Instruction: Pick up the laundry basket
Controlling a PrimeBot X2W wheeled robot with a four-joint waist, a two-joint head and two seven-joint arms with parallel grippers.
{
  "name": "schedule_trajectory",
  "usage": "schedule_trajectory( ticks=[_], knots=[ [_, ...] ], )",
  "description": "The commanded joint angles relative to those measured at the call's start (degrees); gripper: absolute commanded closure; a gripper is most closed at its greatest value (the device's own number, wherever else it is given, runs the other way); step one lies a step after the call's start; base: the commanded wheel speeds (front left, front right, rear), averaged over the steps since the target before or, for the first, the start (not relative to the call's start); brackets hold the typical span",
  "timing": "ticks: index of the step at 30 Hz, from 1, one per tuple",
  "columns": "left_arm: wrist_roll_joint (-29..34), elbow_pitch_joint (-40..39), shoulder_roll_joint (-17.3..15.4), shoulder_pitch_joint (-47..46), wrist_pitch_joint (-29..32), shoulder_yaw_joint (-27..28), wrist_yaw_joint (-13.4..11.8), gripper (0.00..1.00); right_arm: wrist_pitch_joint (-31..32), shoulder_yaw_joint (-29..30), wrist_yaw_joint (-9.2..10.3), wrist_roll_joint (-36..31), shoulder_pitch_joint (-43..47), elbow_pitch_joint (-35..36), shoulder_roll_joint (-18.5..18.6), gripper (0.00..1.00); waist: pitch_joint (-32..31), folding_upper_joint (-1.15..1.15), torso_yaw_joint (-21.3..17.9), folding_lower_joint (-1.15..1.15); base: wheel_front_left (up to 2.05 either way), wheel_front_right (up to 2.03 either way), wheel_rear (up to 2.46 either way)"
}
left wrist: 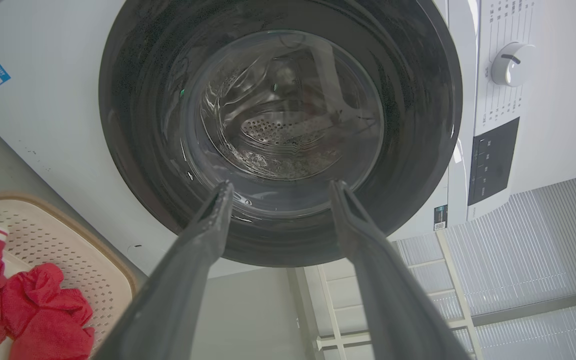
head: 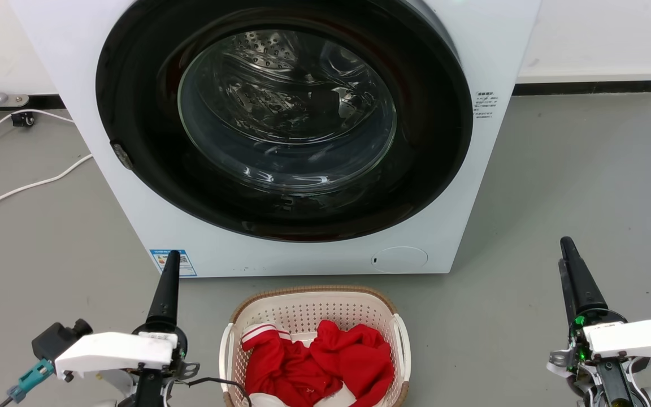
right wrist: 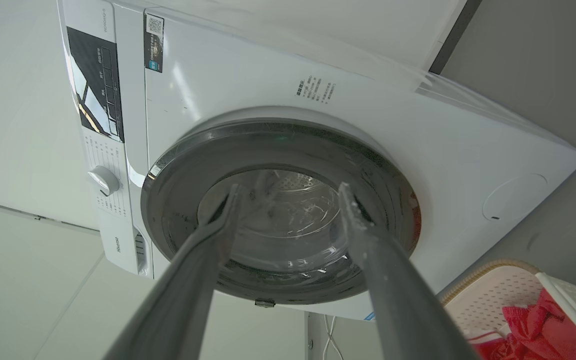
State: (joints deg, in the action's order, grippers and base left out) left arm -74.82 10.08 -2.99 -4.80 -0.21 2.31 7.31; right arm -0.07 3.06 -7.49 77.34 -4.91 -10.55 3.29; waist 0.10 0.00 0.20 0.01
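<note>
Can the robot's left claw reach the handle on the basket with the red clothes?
Probably yes. The left claw is open beside the laundry basket, and bare floor lies between it and the near handle.

The laundry basket [head: 309, 291] sat on the grey floor [head: 563, 186] between the two arms, nearer the left gripper [head: 172, 259] than the right gripper [head: 568, 244], with red clothes [head: 325, 362] heaped inside. Ahead of both fingertips stood the white washing machine [head: 303, 261], just beyond the basket.

Laundry basket [head: 314, 316] before washing machine [head: 77, 141], clothes [head: 325, 362] in it
</note>
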Motion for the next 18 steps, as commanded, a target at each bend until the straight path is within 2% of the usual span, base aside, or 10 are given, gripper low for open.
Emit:
schedule_trajectory(
  ticks=[1,18],
  knots=[
    [2.8,-1.5,-0.2,-1.8,-0.5,-0.4,0.1,0.00,-0.7,-0.2,0.00,-3.0,-1.1,1.7,0.2,0.00,0.0,0.00,0.0,0.00,0.00,0.00,0.00],
    [25.9,-2.6,-0.1,-2.3,-4.4,-3.2,-2.3,0.00,-4.6,-1.2,0.00,-30.1,-0.2,1.8,0.0,0.00,-0.1,0.00,-0.1,0.00,0.00,0.00,0.00]
  ],
)
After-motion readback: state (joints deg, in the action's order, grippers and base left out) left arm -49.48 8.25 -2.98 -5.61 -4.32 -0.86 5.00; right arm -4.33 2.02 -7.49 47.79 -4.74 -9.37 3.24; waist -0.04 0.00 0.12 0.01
